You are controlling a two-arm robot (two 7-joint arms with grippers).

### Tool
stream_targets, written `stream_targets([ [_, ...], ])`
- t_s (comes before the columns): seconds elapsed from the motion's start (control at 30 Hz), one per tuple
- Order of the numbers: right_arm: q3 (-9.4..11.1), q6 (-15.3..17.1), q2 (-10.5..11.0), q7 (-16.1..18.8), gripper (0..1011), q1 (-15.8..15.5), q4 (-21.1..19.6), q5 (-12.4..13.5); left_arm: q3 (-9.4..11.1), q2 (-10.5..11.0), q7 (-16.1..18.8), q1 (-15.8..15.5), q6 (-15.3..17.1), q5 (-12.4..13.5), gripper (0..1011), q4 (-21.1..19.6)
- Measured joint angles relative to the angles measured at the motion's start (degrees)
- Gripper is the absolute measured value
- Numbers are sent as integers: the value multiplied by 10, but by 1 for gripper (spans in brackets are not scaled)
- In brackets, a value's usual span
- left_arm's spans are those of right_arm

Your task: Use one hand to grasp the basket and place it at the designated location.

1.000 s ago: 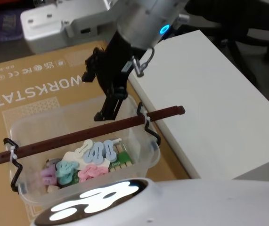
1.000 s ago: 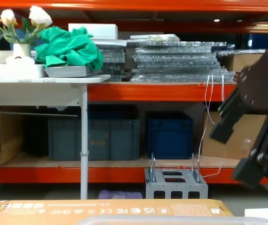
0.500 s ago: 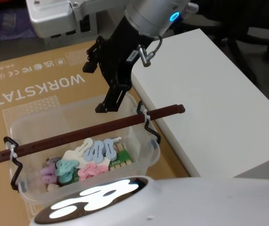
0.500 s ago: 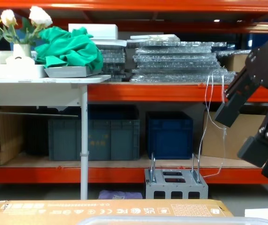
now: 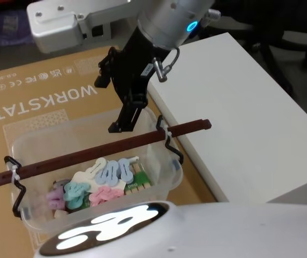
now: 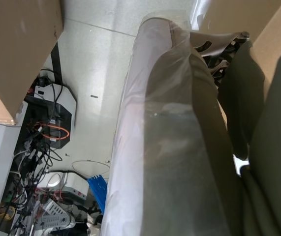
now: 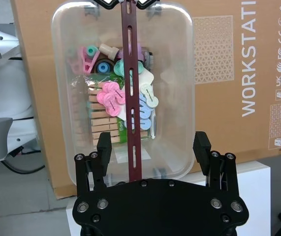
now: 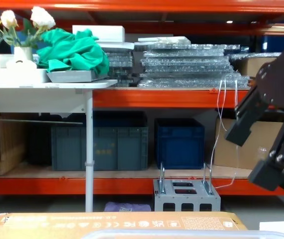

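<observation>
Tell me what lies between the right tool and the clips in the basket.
Just the brown handle bar, spanning the basket above the clips. The right wrist view shows it lined up between the fingers of the open right tool, with nothing else between.

The cardboard box [image 5: 51,115] is showing "WORKSTATI" upside down at the head view's left, with small FC and CE marks running along above it.

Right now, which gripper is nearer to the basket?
Right. The right gripper hovers open above the basket's far rim, in line with the brown handle. The left arm is parked away from it, its wrist camera facing the floor.
</observation>
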Motion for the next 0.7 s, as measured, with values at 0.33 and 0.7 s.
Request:
stream_targets([
  [0.33,-15,10,-20,5,1001,-2,12,-15,0,0,0,0,0,0,0,0],
  [0.7,-46,22,-53,8,1001,-5,27,-38,0,0,0,0,0,0,0,0],
])
